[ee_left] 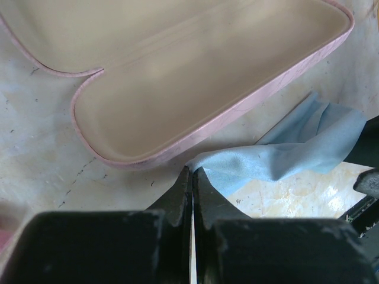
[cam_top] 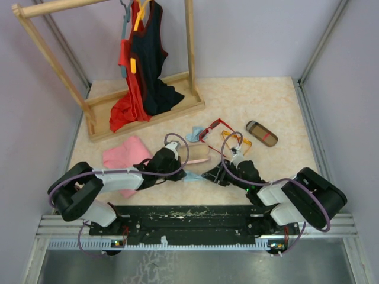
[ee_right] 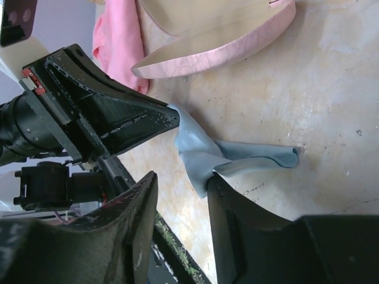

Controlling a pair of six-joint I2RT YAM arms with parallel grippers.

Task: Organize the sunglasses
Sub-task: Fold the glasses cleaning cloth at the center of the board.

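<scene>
**Red-framed sunglasses** [cam_top: 213, 129]: on the worktop, mid-width, farther from the near edge than both arms, unfolded.

**Orange-framed sunglasses** [cam_top: 237, 142]: just beside the red pair, toward the right edge. Nothing holds either pair.

**Left end effector** [ee_left: 192, 177]: clenched on one corner of a light blue cloth [ee_left: 296, 148], near the near edge.

**Right end effector** [ee_right: 185, 177]: closing, fingers apart on either side of the same cloth's lower fold.

**Pink case** [ee_left: 177, 77]: lying open with its cream lining up, just beyond the cloth.

**Brown striped case** [cam_top: 262, 133]: closed, toward the right edge.

**Second blue cloth** [cam_top: 193, 134]: just left of the red pair.

**Pink fabric** [cam_top: 123, 155]: near the left edge.

**Wooden clothes rack** [cam_top: 148, 112]: far left corner.
</scene>
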